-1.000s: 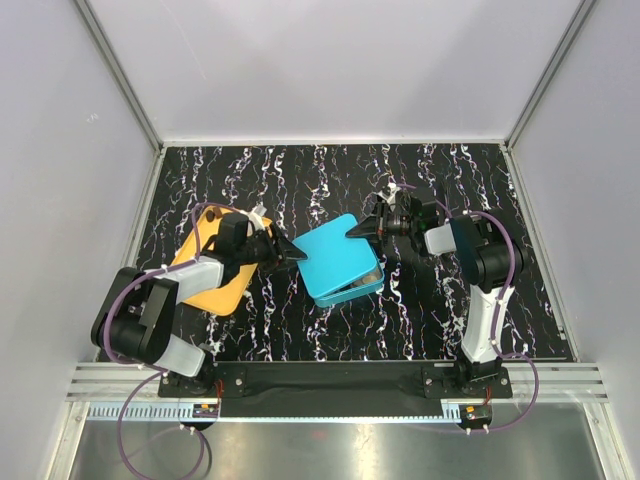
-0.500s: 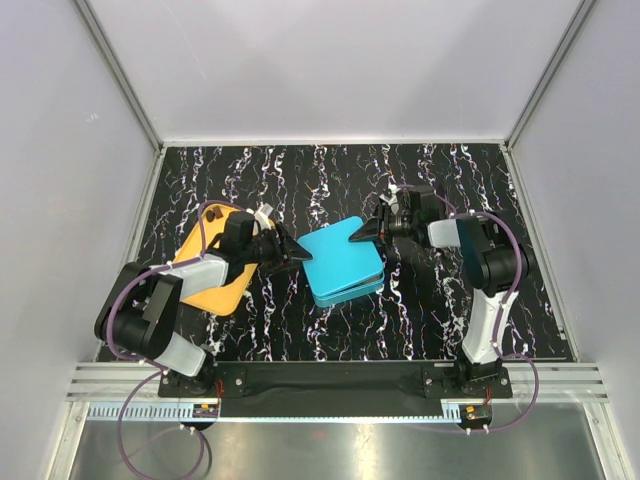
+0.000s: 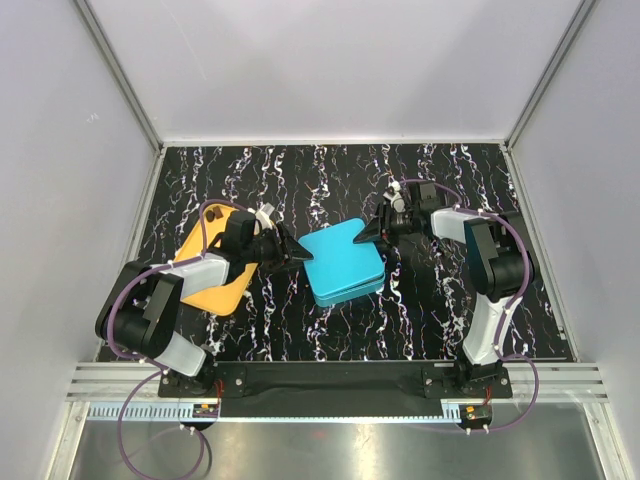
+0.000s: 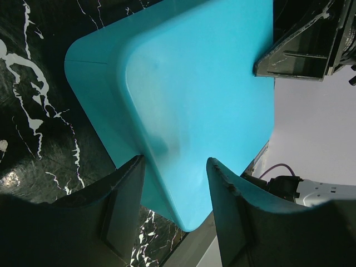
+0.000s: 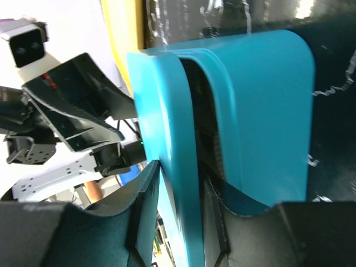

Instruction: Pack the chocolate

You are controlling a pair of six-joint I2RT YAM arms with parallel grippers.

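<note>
A teal box lies mid-table with its lid lowered almost onto the base; a thin gap remains at the right corner. Some chocolate shows in the yellow tray; what is in the box is hidden by the lid. My left gripper straddles the box's left corner, and one fingertip is at its side, the other over the lid's top. My right gripper is at the far right corner, jaws open. One finger is outside the lid's edge with a slit of light beside it; the other is in the gap under the lid.
A yellow tray lies on the black marbled table under my left forearm, left of the box. The right gripper's black fingers show at the top right of the left wrist view. White walls enclose the table on three sides.
The lid, raised at its right side a second ago, has come down onto the box. My right gripper's jaws have widened round its edge and the wrist has drawn slightly back. The left gripper has stayed put.
</note>
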